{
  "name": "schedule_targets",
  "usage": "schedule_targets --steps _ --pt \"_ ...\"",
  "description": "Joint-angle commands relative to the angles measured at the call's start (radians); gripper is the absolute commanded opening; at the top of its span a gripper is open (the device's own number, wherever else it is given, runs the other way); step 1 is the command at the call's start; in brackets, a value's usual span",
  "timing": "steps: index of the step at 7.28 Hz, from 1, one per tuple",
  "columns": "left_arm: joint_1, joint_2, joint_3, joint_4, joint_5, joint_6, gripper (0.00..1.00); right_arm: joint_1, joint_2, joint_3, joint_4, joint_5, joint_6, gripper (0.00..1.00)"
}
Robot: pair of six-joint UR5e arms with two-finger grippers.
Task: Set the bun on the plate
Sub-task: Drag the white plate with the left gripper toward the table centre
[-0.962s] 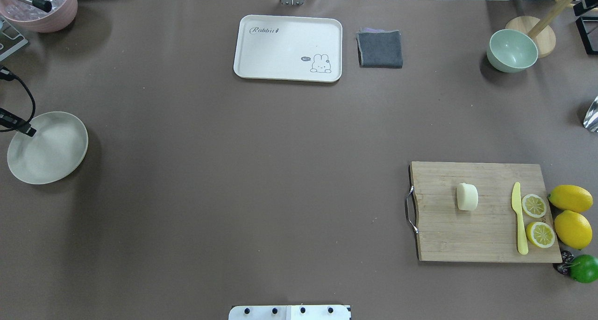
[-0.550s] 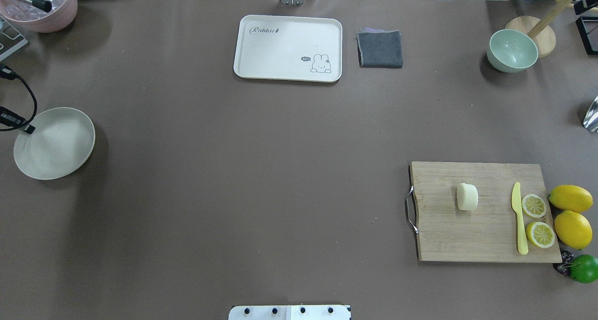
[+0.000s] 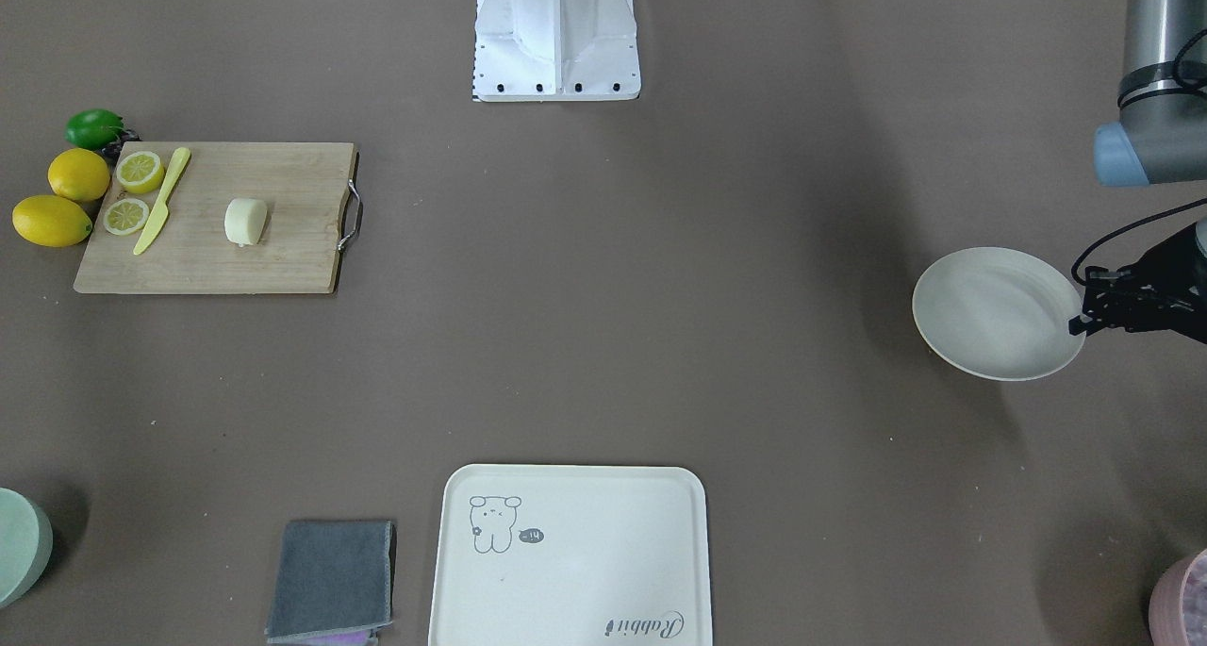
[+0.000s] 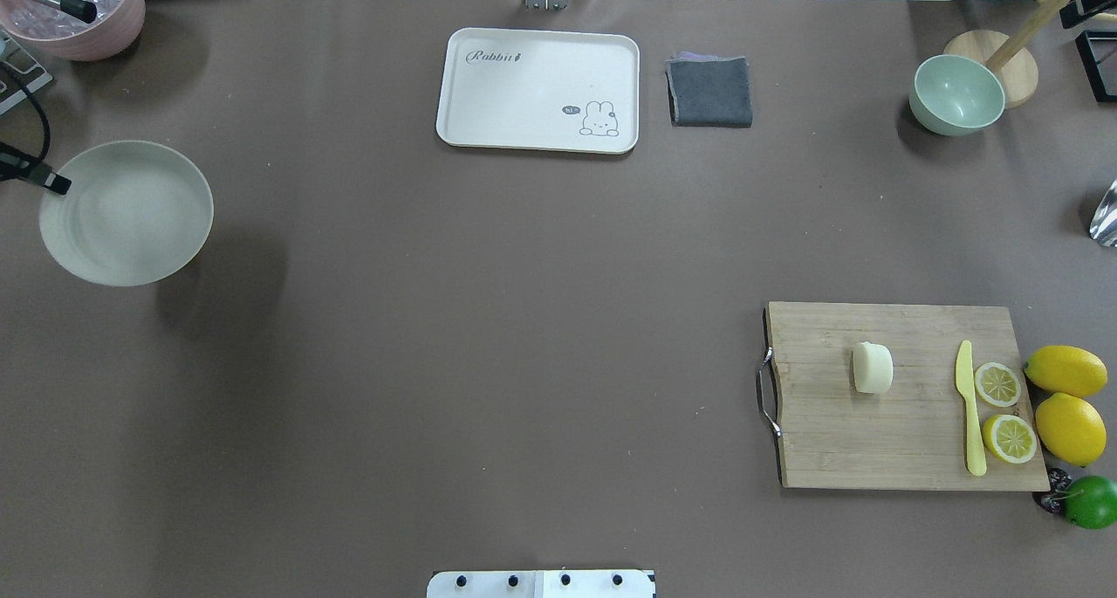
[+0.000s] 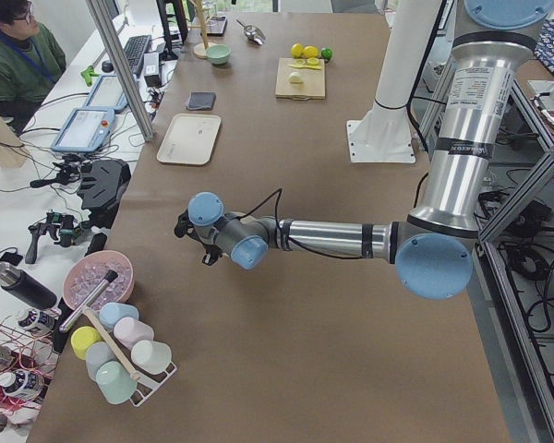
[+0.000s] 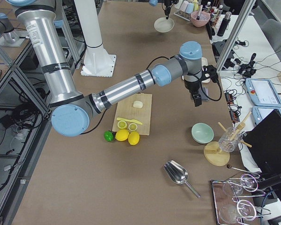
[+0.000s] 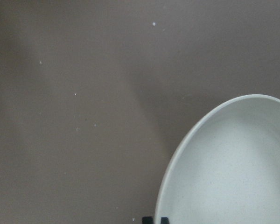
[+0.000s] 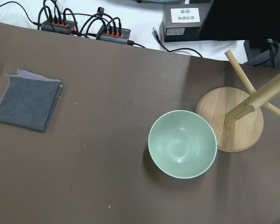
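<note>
The bun (image 4: 873, 367), a small pale cream lump, lies on its side on the wooden cutting board (image 4: 838, 441) at the near right; it also shows in the front view as the bun (image 3: 245, 222). The plate (image 4: 131, 214), round and off-white, hangs above the table at the far left, its shadow cast below it. My left gripper (image 4: 52, 182) is shut on the plate's (image 3: 995, 311) rim, and the left wrist view shows that rim (image 7: 177, 158) close up. My right gripper (image 6: 195, 99) hovers near the green bowl, seen only from the side; it is open.
On the board lie a yellow knife (image 4: 969, 406) and two lemon slices (image 4: 997, 384), with whole lemons (image 4: 1066, 371) and a lime (image 4: 1091, 502) beside it. A cream tray (image 4: 538, 90), grey cloth (image 4: 710, 92), green bowl (image 4: 956, 94) and pink bowl (image 4: 78, 13) stand along the far edge.
The plate, held by my left gripper, has moved away from the robot and slightly inward, and looks larger, so it has risen. The bun and the board have not moved.
</note>
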Motion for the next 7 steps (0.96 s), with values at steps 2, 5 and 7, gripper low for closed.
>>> schedule_targets --steps 2,5,7 --pt "0.087 -0.094 -0.143 0.001 0.009 -0.366 0.0 -0.027 0.018 -0.007 -0.001 0.006 0.015 1.0" --pt "0.323 -0.181 -0.212 0.001 0.214 -0.613 0.0 -0.06 0.035 -0.012 -0.013 0.008 0.018 1.0" --pt "0.487 -0.273 -0.214 0.001 0.38 -0.777 0.0 -0.061 0.029 -0.015 -0.013 0.005 0.018 1.0"
